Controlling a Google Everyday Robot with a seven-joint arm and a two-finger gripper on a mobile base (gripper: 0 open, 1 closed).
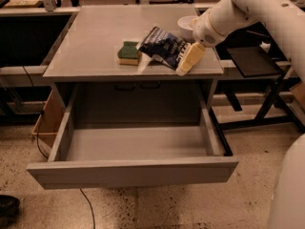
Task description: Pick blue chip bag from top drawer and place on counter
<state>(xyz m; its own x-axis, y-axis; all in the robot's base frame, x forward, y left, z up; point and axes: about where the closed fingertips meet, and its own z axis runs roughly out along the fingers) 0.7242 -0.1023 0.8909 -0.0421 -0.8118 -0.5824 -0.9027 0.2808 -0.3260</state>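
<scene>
The blue chip bag (161, 46) lies on the counter (95, 37), near its front right, with white lettering showing. My gripper (187, 60) is just right of the bag, at the bag's right edge and low over the counter near the front right corner. The white arm (224, 15) comes in from the upper right. The top drawer (136, 144) is pulled fully out below the counter and nothing shows inside it.
A green-and-yellow sponge (128, 53) sits on the counter just left of the bag. A white bowl (187, 22) stands behind the gripper. A black side shelf (251, 61) is to the right. A wooden box (47, 123) stands on the floor at the left.
</scene>
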